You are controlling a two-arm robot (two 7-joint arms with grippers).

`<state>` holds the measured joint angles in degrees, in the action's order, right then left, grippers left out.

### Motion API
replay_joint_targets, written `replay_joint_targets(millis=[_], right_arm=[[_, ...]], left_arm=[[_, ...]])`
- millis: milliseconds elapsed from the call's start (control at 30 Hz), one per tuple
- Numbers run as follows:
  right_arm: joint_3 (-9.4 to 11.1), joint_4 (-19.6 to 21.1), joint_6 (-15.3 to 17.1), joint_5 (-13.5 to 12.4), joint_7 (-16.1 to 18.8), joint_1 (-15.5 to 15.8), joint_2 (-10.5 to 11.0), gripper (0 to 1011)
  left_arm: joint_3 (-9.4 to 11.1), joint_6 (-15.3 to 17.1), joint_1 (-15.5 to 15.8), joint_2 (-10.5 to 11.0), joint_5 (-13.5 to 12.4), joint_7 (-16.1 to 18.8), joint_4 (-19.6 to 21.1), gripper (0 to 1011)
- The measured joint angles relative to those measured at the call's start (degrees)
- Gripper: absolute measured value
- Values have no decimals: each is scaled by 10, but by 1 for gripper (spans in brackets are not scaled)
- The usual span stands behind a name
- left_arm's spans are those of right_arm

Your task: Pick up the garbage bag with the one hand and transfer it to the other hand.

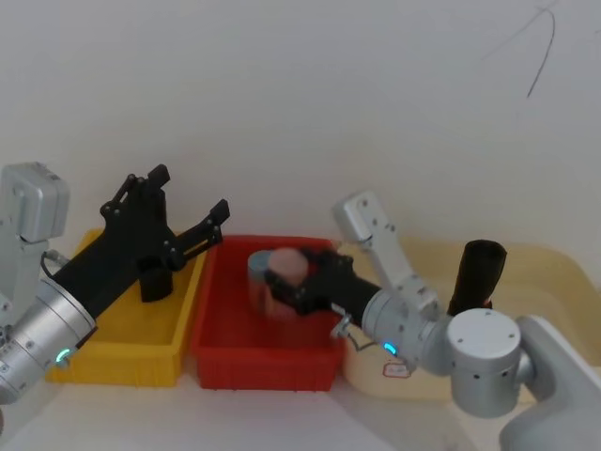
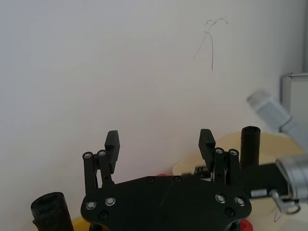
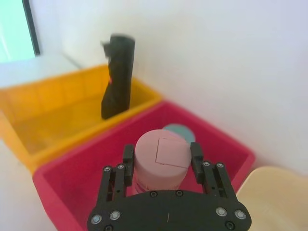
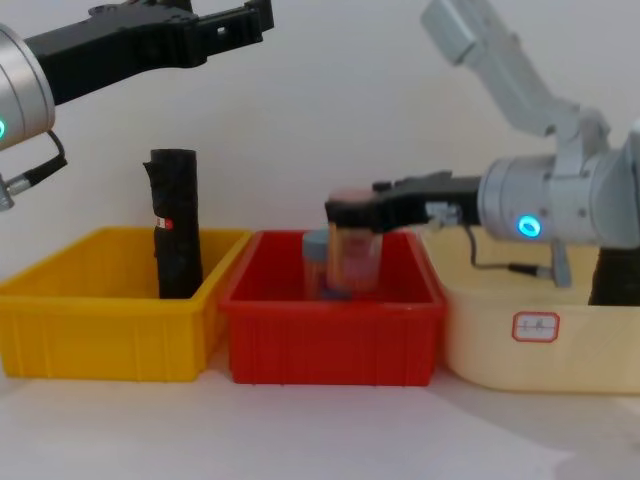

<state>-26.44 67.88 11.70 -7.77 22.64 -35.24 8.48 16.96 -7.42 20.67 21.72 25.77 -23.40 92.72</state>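
Setting: white wall, pale counter (image 4: 330, 430), three bins in a row.
Right tool (image 3: 161, 159): over the red bin (image 4: 330, 345), clamped on a pink jar (image 3: 159, 156).
Left tool (image 1: 191, 193): raised, fingers apart.
Garbage bag (image 1: 479, 272): upright in the cream bin (image 4: 500, 360).
Advice: probably release the jar, grip the roll mid-height and lift it straight clear of the rim.

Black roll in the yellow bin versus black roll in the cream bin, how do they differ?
The black roll in the yellow plastic bin has a loose flap and a small red-and-white mark; the black roll in the cream bin looks smooth and plain. Both are black cylinders rising above their rims.
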Motion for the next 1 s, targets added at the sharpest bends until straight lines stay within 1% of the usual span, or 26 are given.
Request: replay_joint_targets(millis=[133,167,200,267,300,467,600,767,900,1000], right_arm=[[15,38,-5,-10,-3,6,8,682],[15,38,-5,-10,-3,6,8,682],[20,50,-7,-13,-4,9,12,682],[26,62,-8,-17,-5,11,15,682],[33,75,-10,-20,-7,14,20,682],[55,112,-12,-30,-13,26,38,682],[66,133,-10,-36,-17,37,50,682],[70,149,-4,-38,-19,53,64,681],[69,156,3,-38,-22,70,75,682],[67,156,7,-37,-24,76,79,682]], left_arm=[[0,0,0,0,0,0,0,1001],[0,0,0,0,0,0,0,1001],[0,0,0,0,0,0,0,1001],[0,0,0,0,0,0,0,1001],[0,0,0,0,0,0,0,1001],[0,0,0,0,0,0,0,1001],[0,0,0,0,0,0,0,1001],[0,0,0,0,0,0,0,1001],[0,0,0,0,0,0,0,1001],[0,0,0,0,0,0,0,1001]])
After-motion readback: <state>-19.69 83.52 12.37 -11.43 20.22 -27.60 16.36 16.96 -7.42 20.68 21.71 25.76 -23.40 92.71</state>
